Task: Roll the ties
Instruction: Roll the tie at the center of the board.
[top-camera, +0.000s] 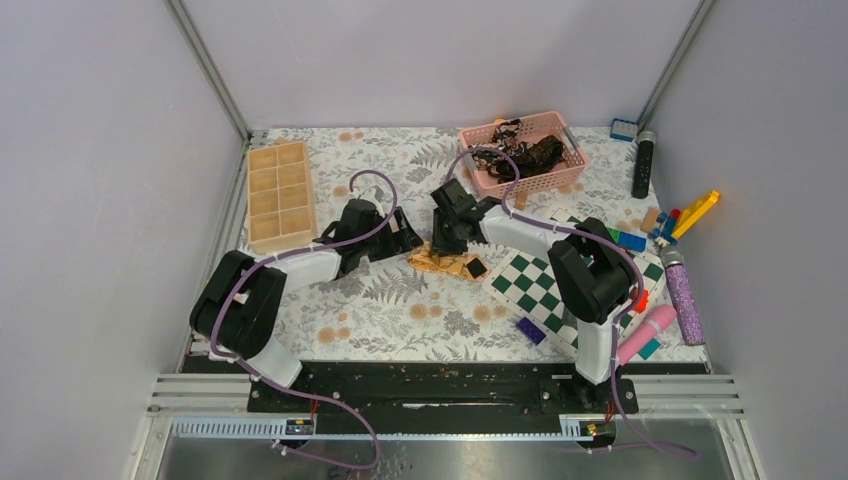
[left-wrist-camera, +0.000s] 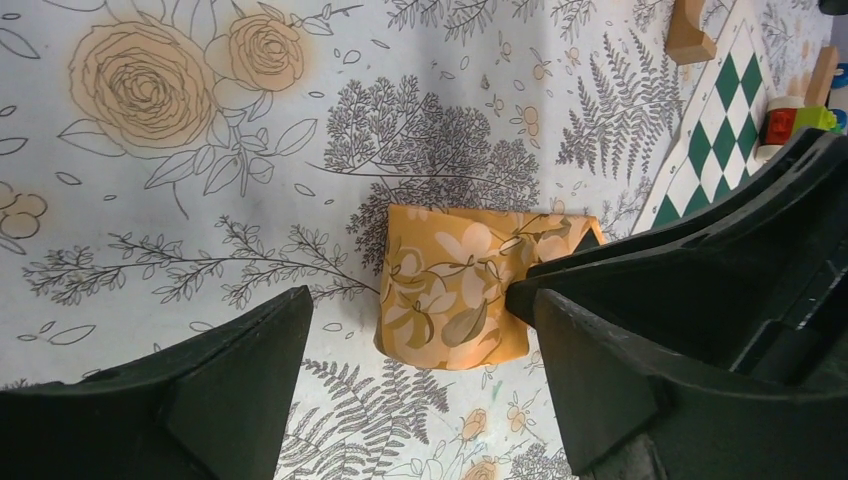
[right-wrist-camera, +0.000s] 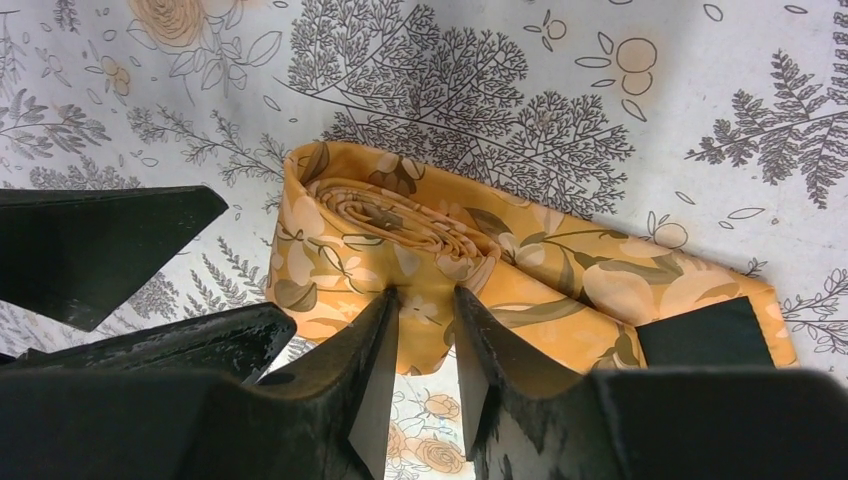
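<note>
Two grippers tend the half-rolled golden tie (right-wrist-camera: 560, 270) mid-table (top-camera: 400, 305): the right gripper (right-wrist-camera: 425, 300) pinches its coil, probably against unwinding, while the left gripper (left-wrist-camera: 408, 298) is poised just left of it, jaws spread.

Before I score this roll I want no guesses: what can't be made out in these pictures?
- Right wrist: right tool straddles the golden tie's edge; whether it pinches is unclear.
- Left wrist: the tie's right end is behind the right tool.
- Top view: the roll is tiny, partly under that tool.
- Top view: dark ties tangled in the pink basket; count unclear.
</note>
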